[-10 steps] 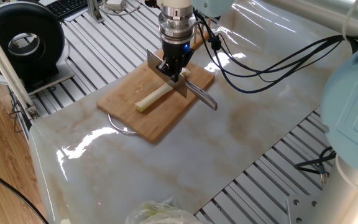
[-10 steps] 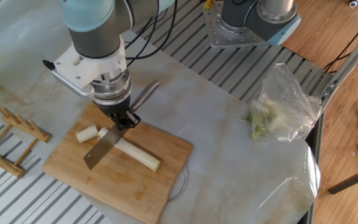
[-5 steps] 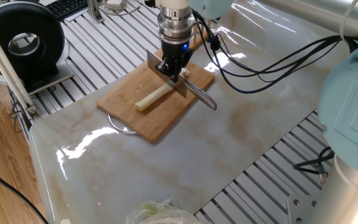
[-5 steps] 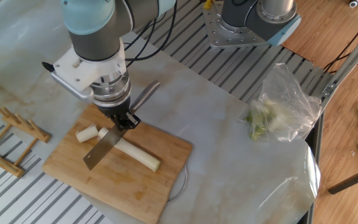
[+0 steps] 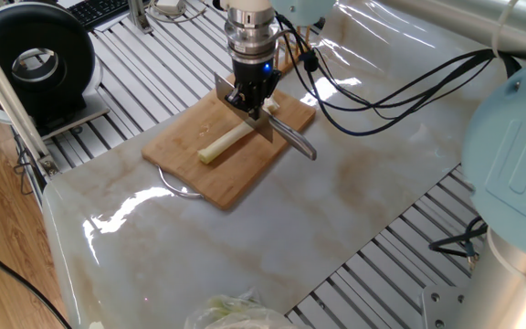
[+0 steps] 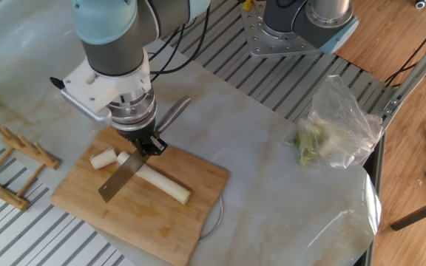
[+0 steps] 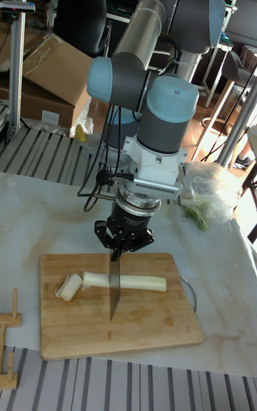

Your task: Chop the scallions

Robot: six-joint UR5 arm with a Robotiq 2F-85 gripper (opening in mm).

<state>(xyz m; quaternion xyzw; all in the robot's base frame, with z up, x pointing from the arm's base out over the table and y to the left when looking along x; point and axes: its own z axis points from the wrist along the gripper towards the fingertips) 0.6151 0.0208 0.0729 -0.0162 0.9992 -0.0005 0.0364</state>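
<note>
The pincer (image 7: 120,245) is clamped on the handle of a knife (image 7: 114,285), whose blade reaches out sideways from it, edge toward the cutting board (image 7: 135,329) on the marble table (image 5: 354,210). The scallions lie on that board directly under the pincer: one long pale stalk (image 7: 127,282) crossing beneath the blade, and one short cut chunk (image 7: 69,287) just off the stalk's end, to the side of the pincer. In the tall fixed view the blade overlaps the stalk near the cut end; whether the edge rests on it or hangs just above cannot be told from these views.

The step in hand looks like the next slice. To do it well, the blade should come down square to the stalk's length, so the piece matches the chunk already off, and press straight down to the wood without twisting. The stalk is round and unheld, so it may roll or skid under the edge; a slow, vertical press with the blade's middle over the stalk should keep it put. Lifting clear before shifting along the stalk, away from the chunk, avoids dragging pieces. The bagged greens (image 6: 331,133) sit well apart from the pincer and play no part.
</note>
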